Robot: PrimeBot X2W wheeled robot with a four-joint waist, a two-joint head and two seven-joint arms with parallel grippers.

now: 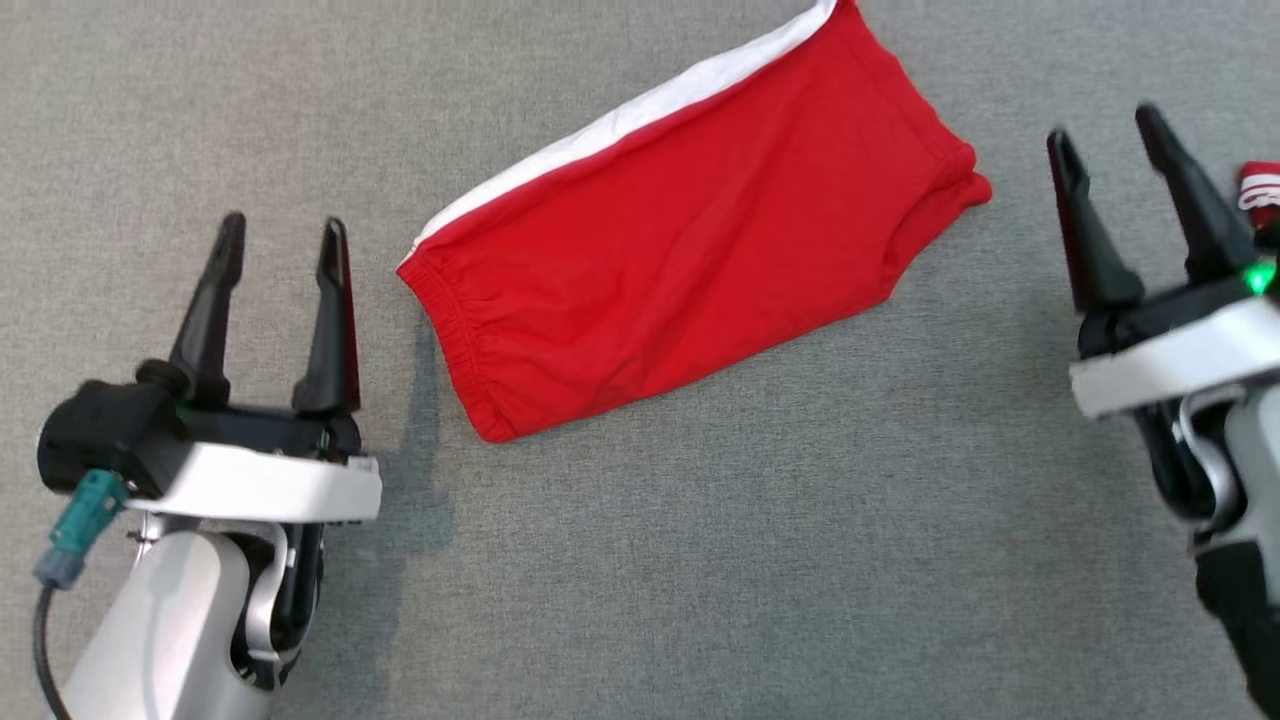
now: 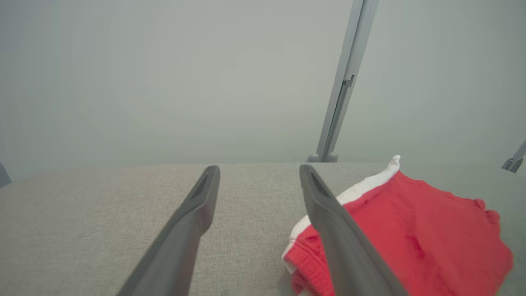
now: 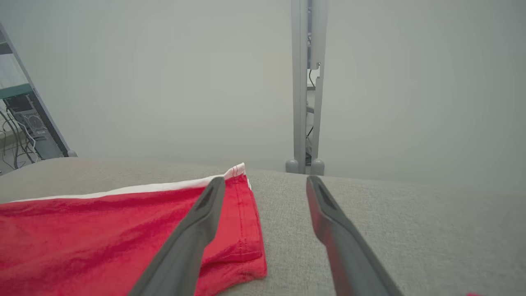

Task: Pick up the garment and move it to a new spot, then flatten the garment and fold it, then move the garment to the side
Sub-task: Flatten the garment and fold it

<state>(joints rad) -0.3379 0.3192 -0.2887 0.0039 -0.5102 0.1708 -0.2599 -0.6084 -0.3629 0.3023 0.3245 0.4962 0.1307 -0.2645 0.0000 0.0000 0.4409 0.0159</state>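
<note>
The garment (image 1: pixel 690 240) is a pair of red shorts with a white side stripe, lying folded flat and slanted on the grey cloth-covered table (image 1: pixel 700 560). My left gripper (image 1: pixel 282 235) stands open to its left, apart from the elastic waistband, holding nothing. My right gripper (image 1: pixel 1108 128) hangs open to the right of the leg hems, also holding nothing. The left wrist view has the waistband end of the garment (image 2: pixel 411 234) partly behind the right finger of the left gripper (image 2: pixel 259 172). In the right wrist view the hem end of the garment (image 3: pixel 123 230) lies left of the right gripper (image 3: pixel 266 183).
A small red and white object (image 1: pixel 1260 190) lies at the right edge behind my right gripper. Grey upright posts (image 2: pixel 343 82) (image 3: pixel 306 86) stand beyond the table's far edge. A rack with cables (image 3: pixel 24 119) is off to the left in the right wrist view.
</note>
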